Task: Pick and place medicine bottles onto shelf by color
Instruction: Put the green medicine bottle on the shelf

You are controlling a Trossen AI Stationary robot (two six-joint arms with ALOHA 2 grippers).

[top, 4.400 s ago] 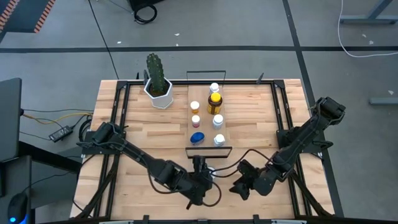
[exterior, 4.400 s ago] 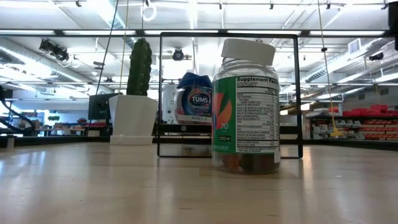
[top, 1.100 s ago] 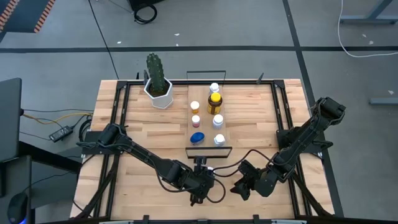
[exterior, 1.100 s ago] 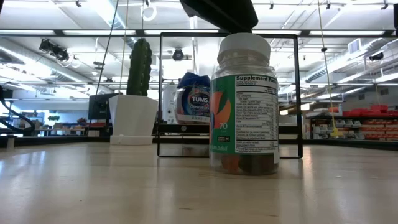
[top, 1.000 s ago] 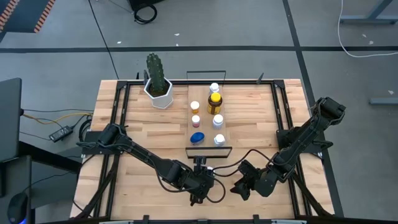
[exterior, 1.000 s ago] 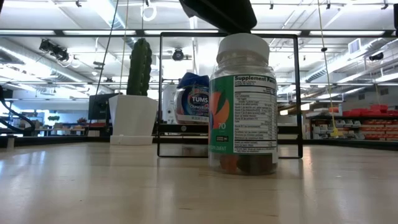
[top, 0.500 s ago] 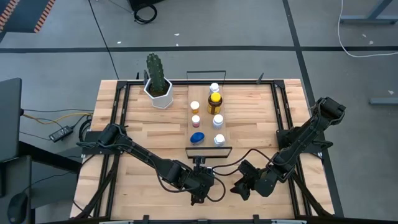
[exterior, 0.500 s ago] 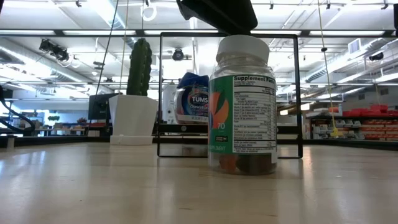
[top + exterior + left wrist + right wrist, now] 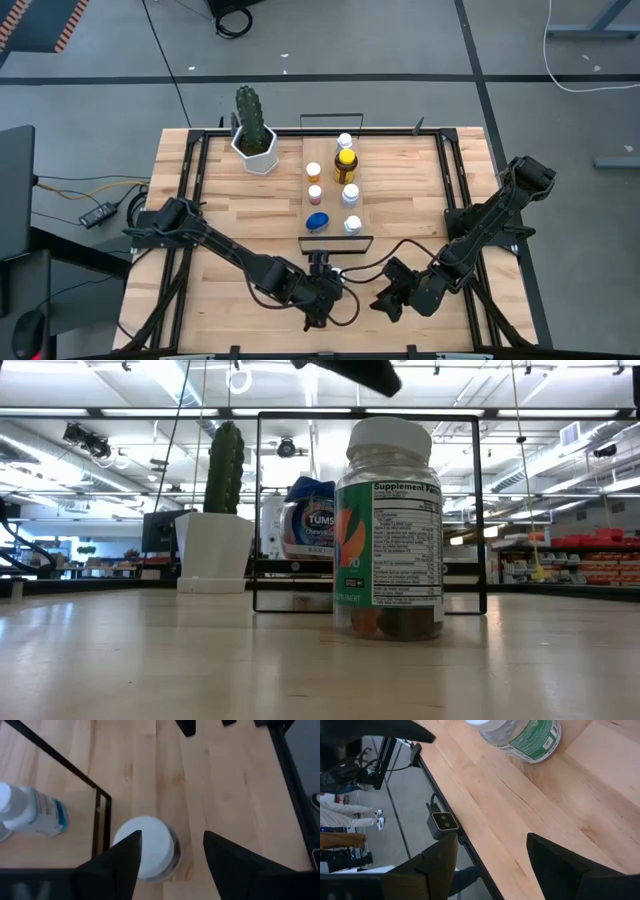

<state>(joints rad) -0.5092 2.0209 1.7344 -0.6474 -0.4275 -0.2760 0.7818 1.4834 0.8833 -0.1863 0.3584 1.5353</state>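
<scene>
Looking straight down, the high view showed the left gripper [image 9: 318, 281] near the front edge of the slatted light-wood table [image 9: 400, 200], just in front of the black wire rail at the near end of the long light-wood shelf [image 9: 362, 195]; the bottle beneath it was partly hidden by the arm. The right gripper [image 9: 385, 298] waited beside it toward the front right corner.

In the low view, a clear round bottle with a white cap and green label [image 9: 388, 525] stood upright on the table, and the dark gripper hung just above the cap, apart from it.

In the left wrist view, the same white cap [image 9: 146, 847] lay beyond the left finger's tip, about half of it outside the gap; the two dark fingers [image 9: 120, 860], spread wider than the cap, looked released.

In the right wrist view, the right gripper's fingers [image 9: 555, 857] were parted with only bare wood between them, the green-labelled bottle well beyond.
</scene>
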